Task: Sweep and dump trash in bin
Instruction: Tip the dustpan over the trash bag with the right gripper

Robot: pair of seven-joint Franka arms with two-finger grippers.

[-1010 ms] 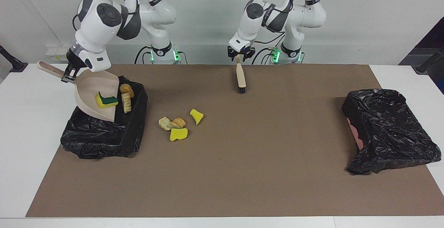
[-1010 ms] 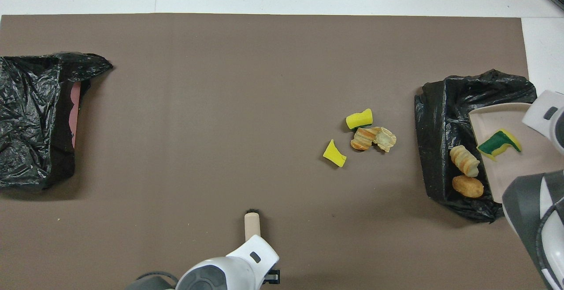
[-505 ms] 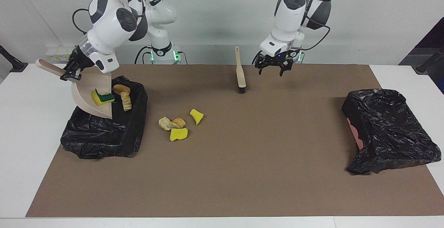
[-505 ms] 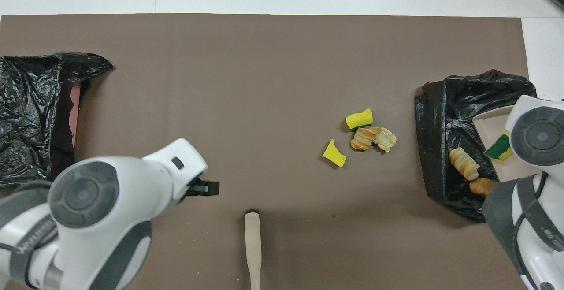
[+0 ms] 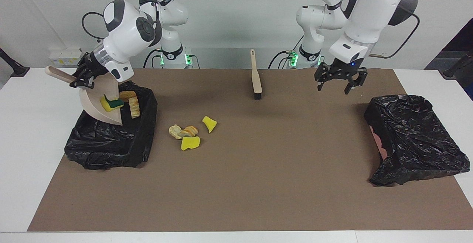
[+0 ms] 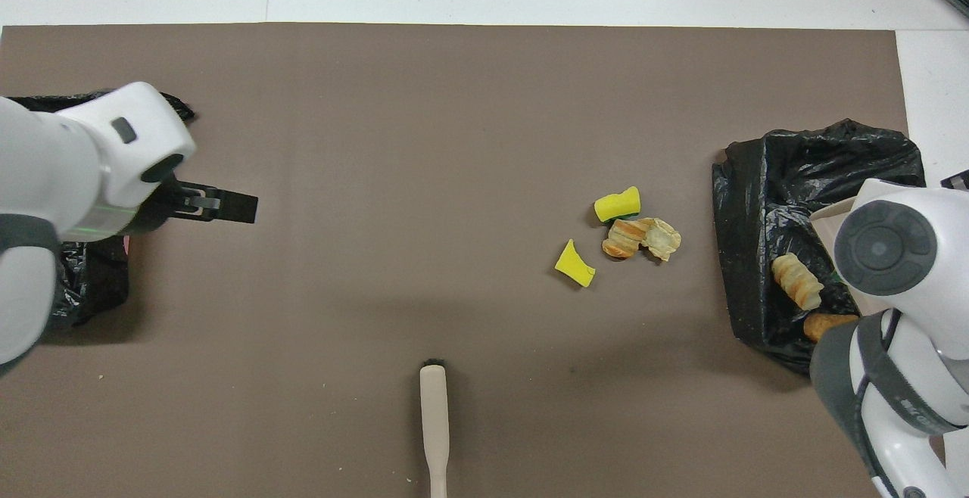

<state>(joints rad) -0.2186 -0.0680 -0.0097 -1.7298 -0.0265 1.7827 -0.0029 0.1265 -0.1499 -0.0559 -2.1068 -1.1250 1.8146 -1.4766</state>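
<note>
My right gripper (image 5: 79,78) is shut on the handle of the beige dustpan (image 5: 97,102), which tilts steeply over the black-bagged bin (image 5: 111,147) at the right arm's end. A yellow sponge bit with a green layer (image 5: 111,103) lies in the pan, and two bread lumps (image 5: 133,106) (image 6: 796,280) lie in the bin. More trash sits on the mat beside that bin: two yellow bits (image 5: 209,124) (image 5: 190,143) (image 6: 617,204) and bread-like lumps (image 5: 183,131) (image 6: 641,236). My left gripper (image 5: 334,87) (image 6: 242,208) hangs open and empty over the mat. The brush (image 5: 255,77) (image 6: 434,422) lies free.
A second black-bagged bin (image 5: 410,136) (image 6: 91,286) stands at the left arm's end, close to the left gripper. The brown mat (image 5: 258,184) covers most of the white table. My right arm hides part of the dustpan (image 6: 827,222) in the overhead view.
My left gripper let go of the brush, opened, rose and swung toward the bin at its own end. The right gripper tipped the dustpan steeper over its bin.
</note>
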